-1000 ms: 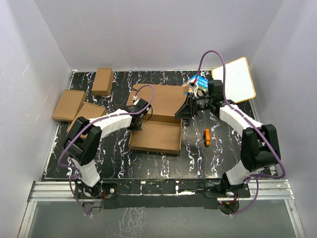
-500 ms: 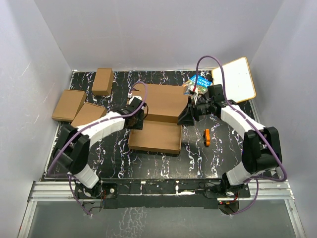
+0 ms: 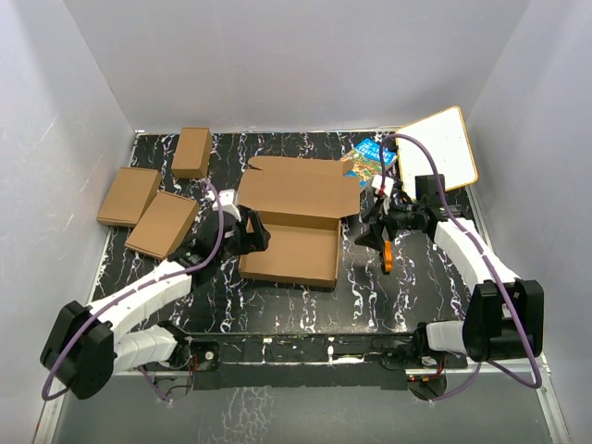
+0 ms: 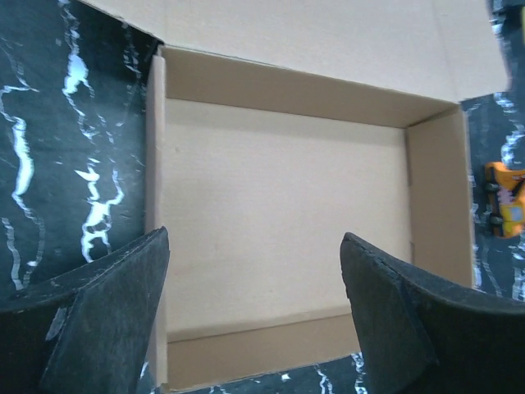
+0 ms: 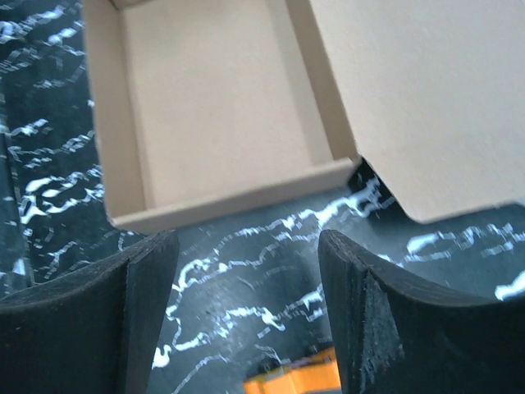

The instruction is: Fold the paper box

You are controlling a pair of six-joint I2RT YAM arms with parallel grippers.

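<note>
One paper box [image 3: 289, 252] sat near the middle of the black marbled bench [image 3: 305, 301]. Its near half was formed into a shallow tray with all four walls standing, and its lid panel [image 3: 301, 188] was laid open and flat toward the far side. From the left wrist view I looked straight into the tray [image 4: 283, 222] and saw nothing inside it.

My left claw [image 3: 244, 232] was at the tray's left edge with its jaws spread wide, gripping nothing. Its two dark fingers [image 4: 111, 316] framed the tray from the near side. My right claw [image 3: 372, 231] hung just off the box's right side, likewise spread and holding nothing. Through its camera I saw the tray's corner and the edge of the lid panel above bare bench.

A small orange object [image 3: 387, 256] lay on the bench just right of the tray, below the right claw. Farther back on the right were a blue book [image 3: 370, 155] and a white board [image 3: 439, 148] at the corner. Three smaller folded cardboard boxes [image 3: 129, 195] were grouped at the far left, well apart from the tray, with the nearest [image 3: 165, 225] just beside my left arm.
</note>
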